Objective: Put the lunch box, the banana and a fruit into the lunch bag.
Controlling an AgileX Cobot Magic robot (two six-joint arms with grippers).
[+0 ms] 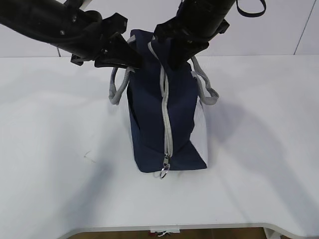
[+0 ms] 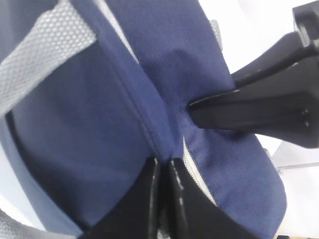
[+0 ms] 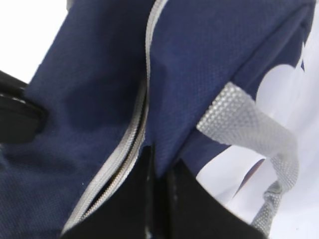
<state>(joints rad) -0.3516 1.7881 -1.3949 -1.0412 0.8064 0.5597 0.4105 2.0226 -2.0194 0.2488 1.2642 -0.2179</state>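
Progress: I see the lunch bag [image 1: 167,117] standing on the table [image 1: 55,149] with its zipper [image 1: 165,114] undone along nearly the whole top, the ring pull [image 1: 164,173] hanging at the near end. I read this as the stage before closing, late in the task.

Contents: I can't see the lunch box, the banana or the fruit anywhere on the table; my guess is they are inside the bag, but the fabric hides that.

What is left: As I judge it, closing the zipper, letting go and backing both arms away. At the far end, in the right wrist view, the zipper [image 3: 134,144] looks parted, so it is not closed.

Left tool: The left tool [image 2: 164,164] has its jaws pressed together, pinching a fold of navy fabric at the bag's far top edge, just beside the zipper.

Right tool: The right tool [image 3: 158,159] is likewise clamped tight on the bag's fabric edge, next to the zipper and close to a grey handle [image 3: 254,129].

Spacing: Both tools sit near each other at the bag's far end, one on each side of the zipper.
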